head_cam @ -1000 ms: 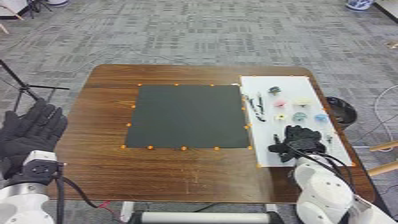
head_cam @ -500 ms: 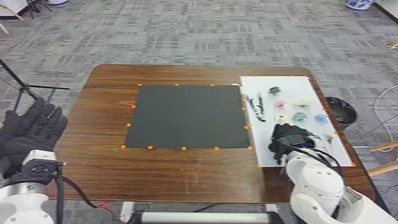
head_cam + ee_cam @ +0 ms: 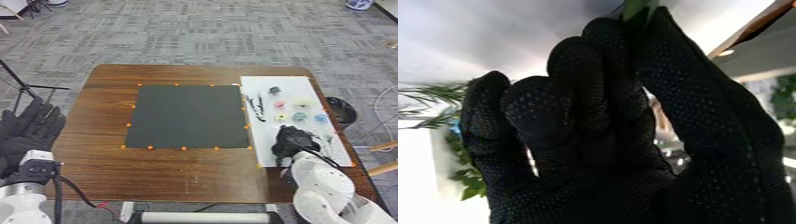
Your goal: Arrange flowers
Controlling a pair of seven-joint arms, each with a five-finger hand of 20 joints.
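Observation:
My right hand [image 3: 289, 141] is low over the near part of the white board [image 3: 266, 82]. In the right wrist view, the thumb and a finger of the right hand [image 3: 589, 165] pinch a green stem [image 3: 634, 9], whose far part is hidden. Beyond the hand on the board are a pink flower [image 3: 280, 104], a pale yellow one [image 3: 302, 103], a small yellow one [image 3: 282, 117], a teal one [image 3: 299, 116], a blue one [image 3: 321, 118] and a dark one [image 3: 274, 90]. My left hand [image 3: 31, 131] is open, off the table's left side.
A dark square mat [image 3: 187, 117] with orange markers round its edge covers the middle of the brown table [image 3: 93, 120]. Dark and white pieces [image 3: 258, 107] line the board's left side. A black bin [image 3: 343, 111] stands beyond the table's right edge.
My right hand has moved left over the board from its earliest position, and its spread fingers have drawn together. The left hand has hardly changed.

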